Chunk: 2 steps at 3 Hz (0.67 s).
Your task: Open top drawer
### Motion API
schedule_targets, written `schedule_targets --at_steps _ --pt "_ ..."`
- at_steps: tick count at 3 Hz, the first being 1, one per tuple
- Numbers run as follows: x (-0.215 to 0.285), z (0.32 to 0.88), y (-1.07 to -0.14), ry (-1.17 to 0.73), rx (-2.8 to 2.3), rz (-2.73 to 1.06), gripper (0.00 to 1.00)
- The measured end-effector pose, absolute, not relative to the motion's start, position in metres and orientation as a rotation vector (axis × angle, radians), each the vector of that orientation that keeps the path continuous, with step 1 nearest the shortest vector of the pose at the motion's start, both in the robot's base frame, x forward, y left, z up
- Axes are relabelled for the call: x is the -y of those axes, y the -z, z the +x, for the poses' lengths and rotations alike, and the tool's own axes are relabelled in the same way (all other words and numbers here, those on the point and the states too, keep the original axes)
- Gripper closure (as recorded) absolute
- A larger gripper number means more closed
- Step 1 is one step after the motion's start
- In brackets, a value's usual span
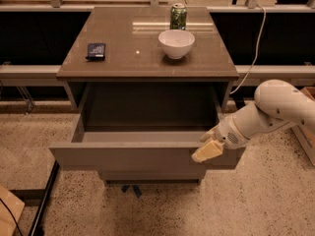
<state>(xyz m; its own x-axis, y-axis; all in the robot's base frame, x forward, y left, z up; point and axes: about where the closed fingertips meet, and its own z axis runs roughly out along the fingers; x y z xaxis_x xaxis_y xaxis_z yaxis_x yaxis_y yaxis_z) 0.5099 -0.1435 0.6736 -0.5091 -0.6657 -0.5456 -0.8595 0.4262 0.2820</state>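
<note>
The top drawer (138, 156) of the grey-brown cabinet stands pulled far out, with its grey inside showing and nothing in it. My gripper (207, 143) is at the right end of the drawer's front panel. One pale finger (209, 133) is inside the drawer and a yellowish finger (206, 152) is on the outer face, so the panel's top edge sits between them. My white arm (275, 109) reaches in from the right. A narrower drawer front (147, 175) shows below, closed.
On the cabinet top (123, 58) stand a white bowl (176, 43), a green can (178, 16) and a small dark object (96, 50). A white cable (253, 48) hangs at the right. A black bar (44, 200) lies on the speckled floor at the left.
</note>
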Motion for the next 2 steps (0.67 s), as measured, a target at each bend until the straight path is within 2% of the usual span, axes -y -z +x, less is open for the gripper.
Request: schedule_targets --at_steps 1,2 --pt "0.144 0.510 -0.674 -0.766 -2.334 -1.306 0.26" --pt "0.169 0.463 -0.687 -0.766 -2.378 -1.202 0.03"
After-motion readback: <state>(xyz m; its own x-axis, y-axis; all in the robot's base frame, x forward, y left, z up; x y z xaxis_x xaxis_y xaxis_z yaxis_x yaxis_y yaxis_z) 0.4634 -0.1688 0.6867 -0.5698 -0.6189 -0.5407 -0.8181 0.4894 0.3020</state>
